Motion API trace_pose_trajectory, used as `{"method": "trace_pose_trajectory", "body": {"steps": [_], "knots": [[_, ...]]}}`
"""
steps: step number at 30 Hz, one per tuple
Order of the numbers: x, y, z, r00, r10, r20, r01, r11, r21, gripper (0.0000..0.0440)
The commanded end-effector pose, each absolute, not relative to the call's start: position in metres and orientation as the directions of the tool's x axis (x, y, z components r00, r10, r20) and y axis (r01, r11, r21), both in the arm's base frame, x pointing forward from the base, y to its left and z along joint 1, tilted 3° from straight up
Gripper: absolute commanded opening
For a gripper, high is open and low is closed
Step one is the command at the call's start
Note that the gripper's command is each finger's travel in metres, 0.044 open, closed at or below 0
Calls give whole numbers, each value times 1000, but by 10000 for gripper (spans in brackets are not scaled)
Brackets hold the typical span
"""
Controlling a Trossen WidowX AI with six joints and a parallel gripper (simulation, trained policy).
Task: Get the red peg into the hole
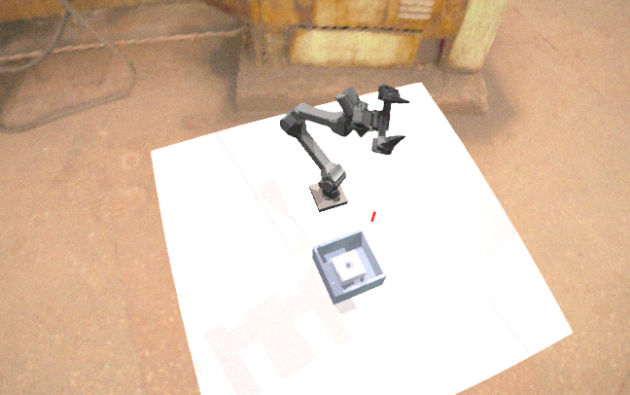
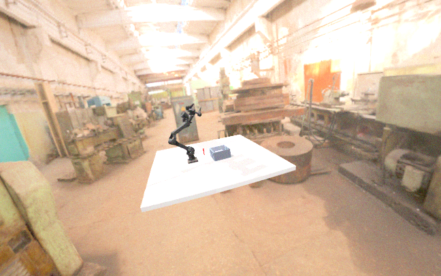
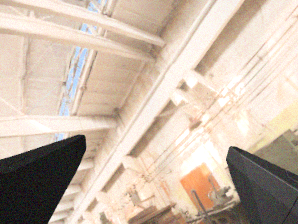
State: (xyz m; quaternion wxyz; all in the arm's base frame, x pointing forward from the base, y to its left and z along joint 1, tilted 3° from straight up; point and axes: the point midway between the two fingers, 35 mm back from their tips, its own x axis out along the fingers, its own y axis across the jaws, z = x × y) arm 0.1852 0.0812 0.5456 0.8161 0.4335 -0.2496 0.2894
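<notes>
The red peg stands upright on the table, between the arm's base and the box. The open blue-grey box sits beside it. Inside the box lies a pale plate with a small round hole near its middle; no peg shows in the hole. My gripper is wide open and empty. It hangs high above the table, far from both peg and box. In the wrist view only the two black fingers and the hall's roof and wall show; peg and box are out of that view.
The white table carries the arm's square base plate, which stands close to the peg and the box. The box has raised walls on all sides. Workshop machinery stands beyond the table's edges.
</notes>
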Motion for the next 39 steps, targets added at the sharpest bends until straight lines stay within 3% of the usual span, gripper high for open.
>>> {"method": "trace_pose_trajectory", "body": {"steps": [1,11,20,29,39], "knots": [[207,84,523,782,258,567,-612,486,624,440],[257,88,449,934,249,255,-355,579,734,440],[280,87,379,974,221,-54,-107,655,748,440],[282,85,313,915,184,-358,125,716,687,440],[262,85,245,743,138,-655,348,757,553,440]]}}
